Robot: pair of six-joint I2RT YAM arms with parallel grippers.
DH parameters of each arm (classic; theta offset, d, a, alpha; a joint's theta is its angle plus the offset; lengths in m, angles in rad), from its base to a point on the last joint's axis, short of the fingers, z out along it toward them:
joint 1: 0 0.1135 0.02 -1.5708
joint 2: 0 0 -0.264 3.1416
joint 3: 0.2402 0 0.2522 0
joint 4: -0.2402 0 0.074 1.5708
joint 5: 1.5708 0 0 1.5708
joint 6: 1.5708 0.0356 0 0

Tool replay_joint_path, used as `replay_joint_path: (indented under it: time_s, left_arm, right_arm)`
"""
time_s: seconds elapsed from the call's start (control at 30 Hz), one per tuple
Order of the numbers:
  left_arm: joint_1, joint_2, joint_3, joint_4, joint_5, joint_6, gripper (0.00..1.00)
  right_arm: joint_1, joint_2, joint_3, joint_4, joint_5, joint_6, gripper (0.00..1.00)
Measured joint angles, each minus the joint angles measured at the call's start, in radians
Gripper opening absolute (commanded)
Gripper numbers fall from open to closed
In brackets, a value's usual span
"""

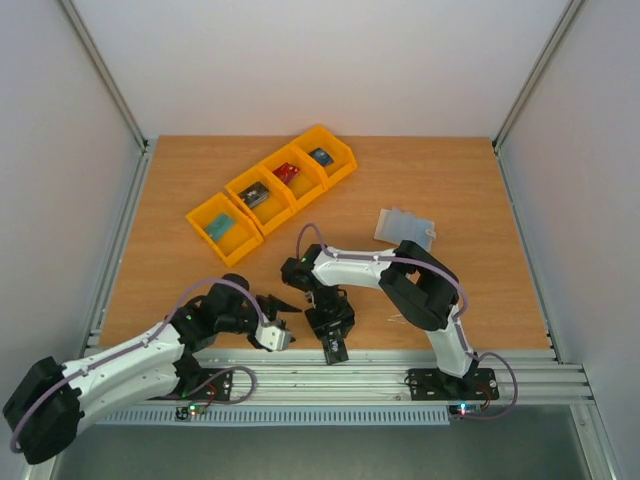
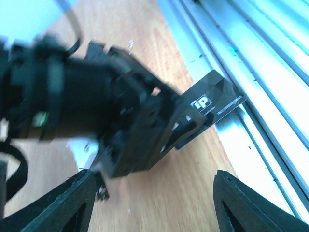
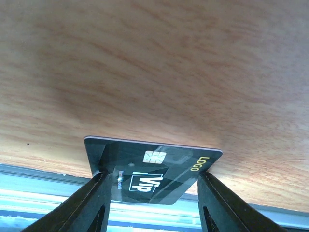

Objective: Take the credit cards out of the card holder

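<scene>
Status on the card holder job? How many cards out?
Done: the black card is out of the card holder, which lies farther back on the table. In hand: the right hand clamps that card at the near table edge; the left hand is open beside it. Left: put the card down, then the red card, which no view shows; it may be inside the holder.

Row of four yellow bins (image 1: pixel 340 152) on wooden table (image 1: pixel 450 170)

Gripping card (image 3: pixel 154 171) in right tool (image 1: pixel 333 338), elbow folded back; pointing left tool (image 1: pixel 281 304), fingers wide apart, toward it.
</scene>
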Motion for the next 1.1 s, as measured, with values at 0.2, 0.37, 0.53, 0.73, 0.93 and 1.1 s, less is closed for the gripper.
replay_joint_path:
  time_s: [0.2,0.37,0.53,0.73,0.93,1.1]
  left_arm:
    - [-0.106,0.154,-0.001,0.098,0.042,0.231,0.62]
    - [-0.201,0.375,0.008,0.230,0.040,0.381,0.61]
    - [-0.244,0.497,0.007,0.365,0.015,0.481,0.55]
    - [-0.307,0.584,0.041,0.441,-0.035,0.512,0.57]
    - [-0.334,0.669,0.055,0.476,-0.062,0.519,0.49]
    - [-0.352,0.729,0.068,0.529,-0.089,0.556,0.41]
  right_arm:
    - [-0.064,0.028,0.018,-0.022,-0.071,0.026,0.48]
    - [-0.103,0.031,0.016,-0.021,-0.102,0.040,0.47]
    - [-0.106,0.024,0.006,-0.011,-0.106,0.048,0.47]
    - [-0.112,0.019,-0.004,0.000,-0.122,0.061,0.45]
    - [-0.115,0.013,-0.012,0.009,-0.127,0.071,0.45]
    - [-0.115,0.012,-0.014,0.009,-0.126,0.073,0.43]
